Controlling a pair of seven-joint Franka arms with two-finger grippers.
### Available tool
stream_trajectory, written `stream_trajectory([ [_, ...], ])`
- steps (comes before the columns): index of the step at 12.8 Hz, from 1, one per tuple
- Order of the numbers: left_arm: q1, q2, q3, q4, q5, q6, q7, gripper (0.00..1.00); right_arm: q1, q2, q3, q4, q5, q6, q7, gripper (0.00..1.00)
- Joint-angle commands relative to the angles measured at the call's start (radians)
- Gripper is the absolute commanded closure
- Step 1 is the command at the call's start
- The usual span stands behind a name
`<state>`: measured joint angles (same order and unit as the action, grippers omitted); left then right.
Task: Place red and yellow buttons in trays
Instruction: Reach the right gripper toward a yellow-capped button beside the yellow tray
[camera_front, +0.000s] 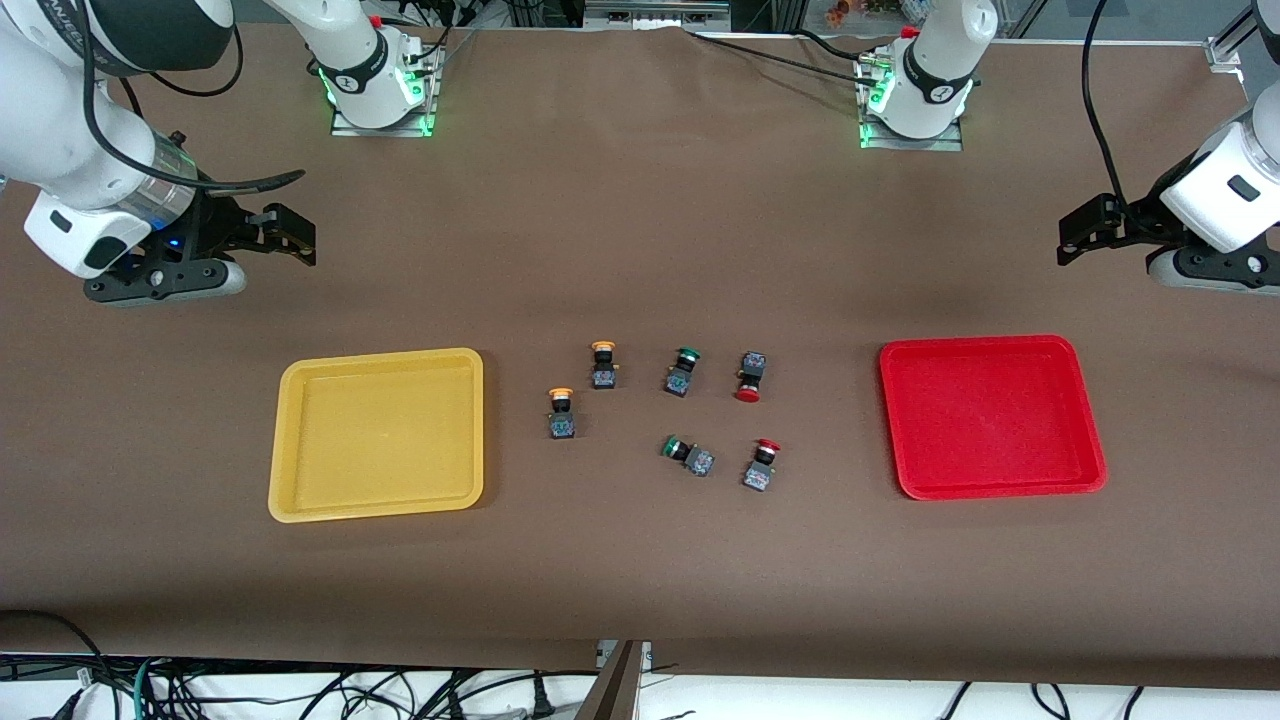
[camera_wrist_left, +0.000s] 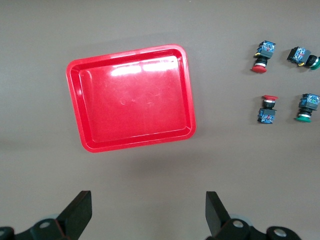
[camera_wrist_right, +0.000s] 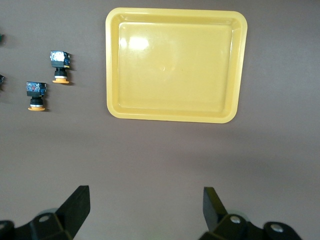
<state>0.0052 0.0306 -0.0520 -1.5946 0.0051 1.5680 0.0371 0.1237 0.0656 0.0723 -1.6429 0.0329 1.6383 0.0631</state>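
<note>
Jaws spread wide and empty on both arms: left gripper up over bare brown table near the shallow red plastic tray, right gripper up over bare table near the shallow yellow plastic tray. Both arms waiting. Trays flat on the table with nothing in them, red toward the left arm's end, yellow toward the right arm's end. Between the trays, six small black-bodied push-button switches, all apart from one another and none in a tray. Two orange-yellow-capped buttons closest to the yellow tray. Two red-capped buttons closest to the red tray, the first lying with cap toward the front camera, the second nearer that camera. Two green-capped switches in the middle of the group.
</note>
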Motion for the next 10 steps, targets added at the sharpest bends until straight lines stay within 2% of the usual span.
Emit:
stream_trajectory([
  [1, -0.001, -0.006, -0.003, 0.013, -0.004, -0.022, -0.013, 0.0, -0.016, -0.013, 0.027, 0.003, -0.013, -0.018, 0.015, 0.0],
  [6, 0.001, -0.006, -0.003, 0.013, -0.004, -0.022, -0.013, 0.0, 0.005, 0.034, 0.029, 0.029, -0.011, -0.011, 0.017, 0.0],
  [8, 0.001, -0.008, -0.003, 0.013, -0.004, -0.023, -0.013, 0.0, 0.066, 0.115, 0.03, 0.029, 0.01, 0.049, 0.023, 0.0],
  [10, -0.001, -0.005, -0.002, 0.013, -0.004, -0.017, -0.014, 0.0, 0.135, 0.24, 0.029, 0.031, 0.015, 0.186, 0.133, 0.0],
])
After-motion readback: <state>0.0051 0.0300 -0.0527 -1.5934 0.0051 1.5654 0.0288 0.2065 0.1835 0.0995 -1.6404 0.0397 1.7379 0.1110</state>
